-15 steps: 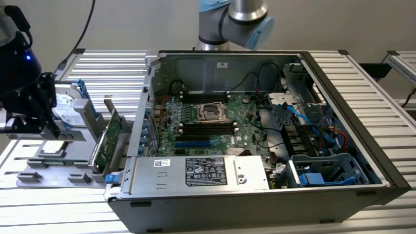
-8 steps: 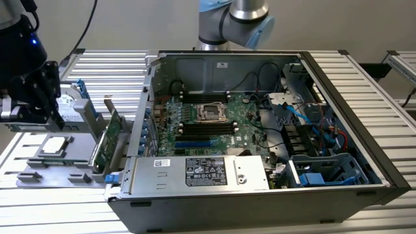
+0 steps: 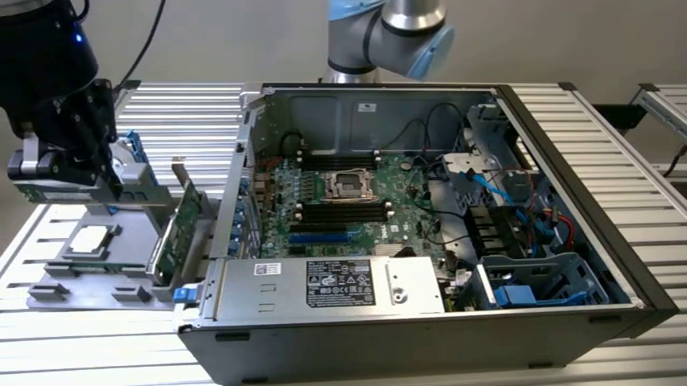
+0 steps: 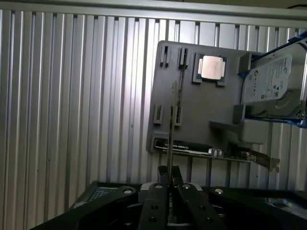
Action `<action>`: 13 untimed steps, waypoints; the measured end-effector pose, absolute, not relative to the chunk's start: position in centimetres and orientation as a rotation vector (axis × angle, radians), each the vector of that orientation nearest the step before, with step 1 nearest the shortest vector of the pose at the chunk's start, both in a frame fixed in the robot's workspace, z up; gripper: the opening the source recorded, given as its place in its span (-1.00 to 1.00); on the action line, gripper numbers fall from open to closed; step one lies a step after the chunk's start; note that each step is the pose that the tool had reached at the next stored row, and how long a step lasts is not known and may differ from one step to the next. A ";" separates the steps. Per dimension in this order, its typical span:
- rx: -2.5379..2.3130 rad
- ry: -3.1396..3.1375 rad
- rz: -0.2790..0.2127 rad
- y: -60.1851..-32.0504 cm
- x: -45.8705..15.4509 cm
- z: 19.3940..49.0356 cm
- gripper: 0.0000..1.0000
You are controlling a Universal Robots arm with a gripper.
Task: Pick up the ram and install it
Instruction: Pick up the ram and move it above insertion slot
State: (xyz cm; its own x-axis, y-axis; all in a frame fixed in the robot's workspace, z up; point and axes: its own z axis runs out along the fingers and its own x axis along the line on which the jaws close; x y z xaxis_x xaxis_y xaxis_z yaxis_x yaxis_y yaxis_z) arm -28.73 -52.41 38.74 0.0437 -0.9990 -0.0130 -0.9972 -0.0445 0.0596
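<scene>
While hanging at the computer case's (image 3: 429, 350) nine o'clock, the gripper (image 4: 169, 186) clamps the ram (image 4: 171, 134), lying level nine-to-three.

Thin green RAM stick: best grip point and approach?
Pinch the thin green RAM stick across its flat faces at the upper long edge, from above, as the hand does now. It is thin and stands on edge; that probably leaves the lower edge free.

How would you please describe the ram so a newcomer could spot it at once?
At the exterior view's left, beside the computer case, sits a grey tray. Above it the gripper clamps the ram: a thin green strip, far narrower than the upright card.
</scene>
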 end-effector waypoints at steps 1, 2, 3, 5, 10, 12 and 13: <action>2.245 -2.147 -0.079 -52.4 -28.4 38.8 -0.73; 2.246 -2.146 -0.079 -52.4 -28.0 38.9 -0.73; 2.247 -2.145 -0.080 -52.4 -27.7 39.0 -0.73; 2.248 -2.143 -0.080 -52.4 -26.9 39.1 -0.73; 2.251 -2.142 -0.084 -52.4 -25.0 39.8 -0.73; 2.252 -2.142 -0.085 -52.4 -24.2 40.1 -0.73; 2.252 -2.141 -0.086 -52.4 -23.9 40.2 -0.73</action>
